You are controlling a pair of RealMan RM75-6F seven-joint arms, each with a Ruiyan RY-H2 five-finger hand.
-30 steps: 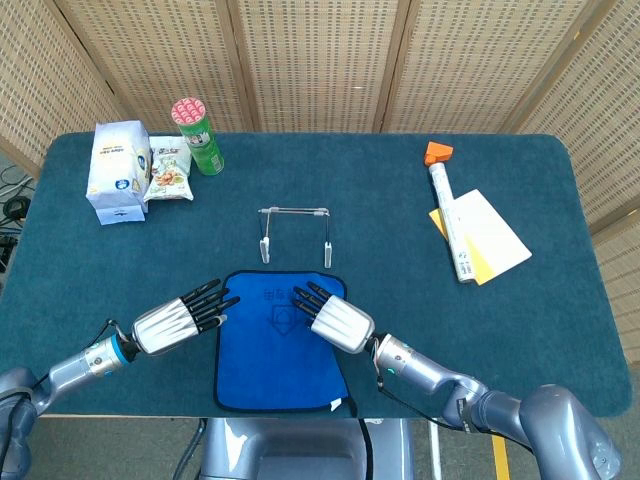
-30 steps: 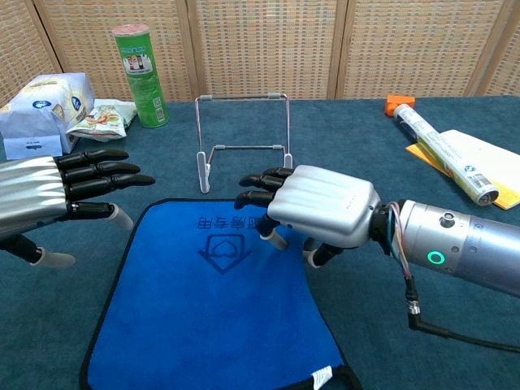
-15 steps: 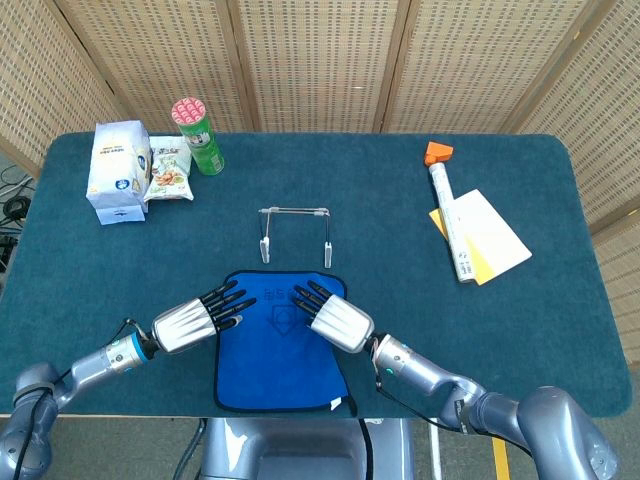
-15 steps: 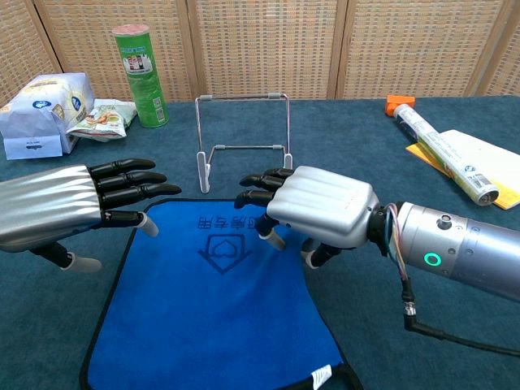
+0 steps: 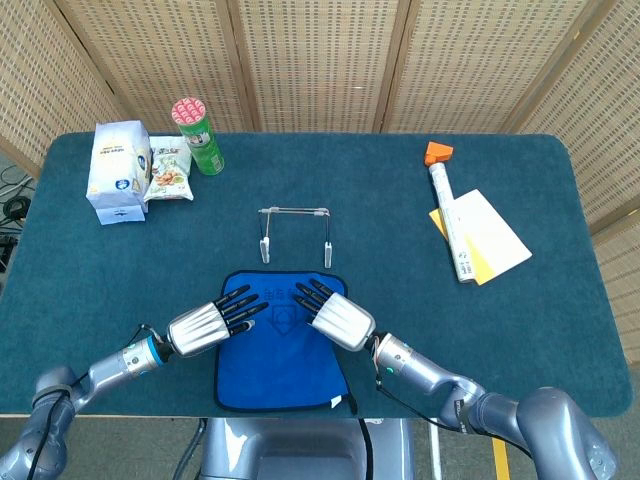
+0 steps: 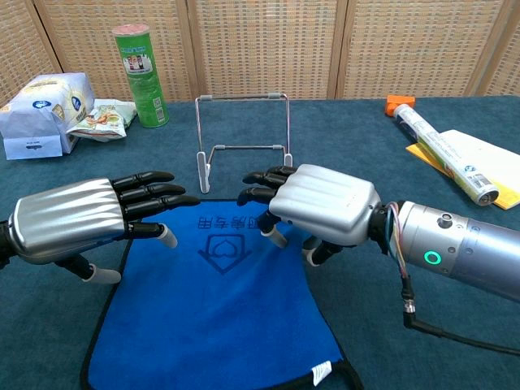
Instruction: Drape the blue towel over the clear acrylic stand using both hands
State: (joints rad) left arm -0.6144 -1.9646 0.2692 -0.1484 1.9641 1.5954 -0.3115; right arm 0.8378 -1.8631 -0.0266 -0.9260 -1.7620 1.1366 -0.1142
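Note:
The blue towel lies flat near the table's front edge, black-trimmed, with a printed mark near its far end. Just beyond it stands the clear acrylic stand, upright and bare. My left hand hovers over the towel's far left corner, fingers stretched forward and apart, holding nothing. My right hand sits over the towel's far right corner, fingers spread and pointing at the stand; its fingertips hide that corner.
A green canister, a white box and a snack packet stand at the back left. An orange-capped tube and a white-and-yellow booklet lie at the right.
My left hand has moved right and inward, from beside the towel to over its far left corner. The right hand has barely shifted. The towel lies as before.

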